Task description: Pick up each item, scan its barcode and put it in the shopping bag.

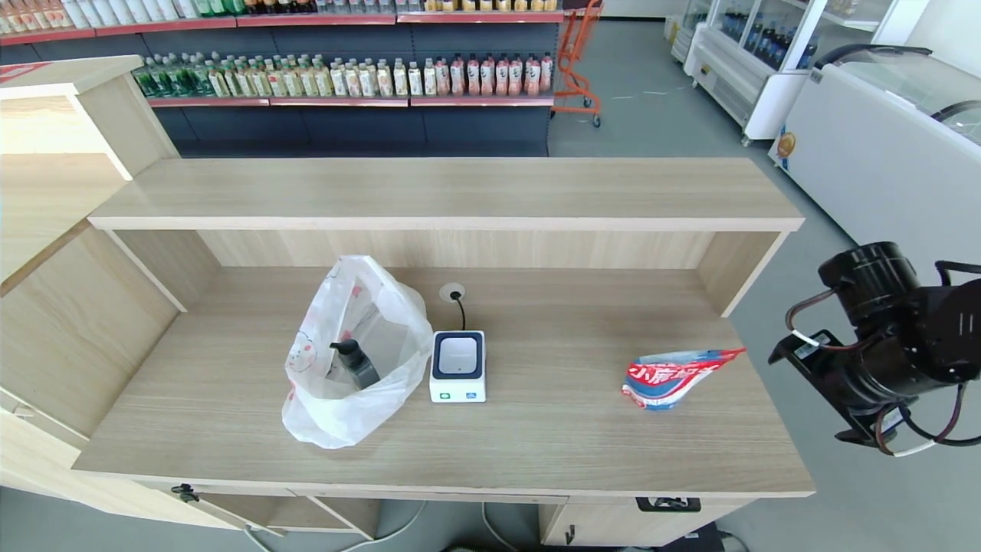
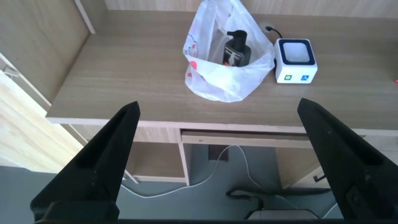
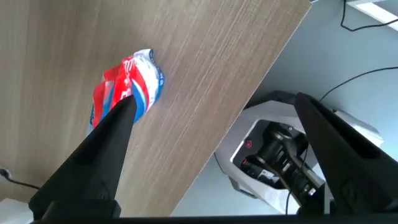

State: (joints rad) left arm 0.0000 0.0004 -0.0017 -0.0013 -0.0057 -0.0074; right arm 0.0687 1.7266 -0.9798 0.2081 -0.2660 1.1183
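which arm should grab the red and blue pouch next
Right. The pouch lies at the right end of the counter, and the open right gripper is close to it. The open left gripper hangs off the counter's front, nearer the shopping bag.

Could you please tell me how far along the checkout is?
Done: a black pump bottle sits in the shopping bag. In hand: nothing; both jaws stand open and empty. Left: the red and blue pouch lies on the counter, to be scanned at the scanner and bagged.
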